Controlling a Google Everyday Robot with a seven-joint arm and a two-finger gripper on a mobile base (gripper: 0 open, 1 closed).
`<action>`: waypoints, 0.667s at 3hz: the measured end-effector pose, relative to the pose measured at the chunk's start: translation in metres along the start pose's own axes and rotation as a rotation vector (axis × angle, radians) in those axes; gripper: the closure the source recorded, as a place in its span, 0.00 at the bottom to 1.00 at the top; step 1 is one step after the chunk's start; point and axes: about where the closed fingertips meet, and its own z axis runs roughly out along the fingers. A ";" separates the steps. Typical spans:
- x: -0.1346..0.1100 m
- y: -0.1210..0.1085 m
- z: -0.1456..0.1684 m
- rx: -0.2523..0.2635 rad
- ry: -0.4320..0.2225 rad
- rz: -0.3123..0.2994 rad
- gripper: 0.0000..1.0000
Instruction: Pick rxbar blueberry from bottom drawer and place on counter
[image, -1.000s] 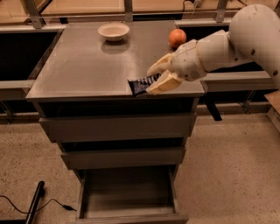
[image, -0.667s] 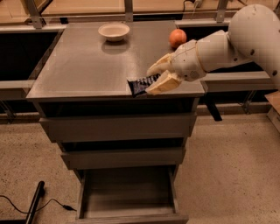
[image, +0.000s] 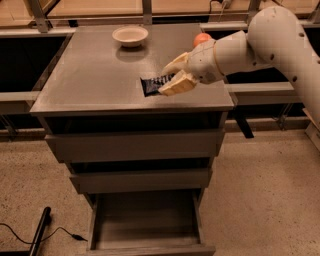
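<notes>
The rxbar blueberry (image: 151, 85), a dark flat bar, is at the counter's (image: 90, 75) front right, low over or touching the surface. My gripper (image: 169, 78) comes in from the right and is shut on the bar's right end, with pale fingers (image: 176, 86) above and below it. The bottom drawer (image: 150, 248) is pulled open under the cabinet, and its inside shows nothing in it.
A pale bowl (image: 130, 35) stands at the counter's back middle. An orange round fruit (image: 201, 38) sits at the back right, partly behind my arm. Two wider drawers above are shut. A black pole (image: 39, 237) and cable lie on the floor at left.
My gripper has carried the bar from the counter's front edge a little farther back and left over the counter top.
</notes>
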 end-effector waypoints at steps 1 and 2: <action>0.005 -0.027 0.014 0.081 -0.022 0.079 1.00; 0.015 -0.046 0.024 0.193 -0.059 0.229 0.82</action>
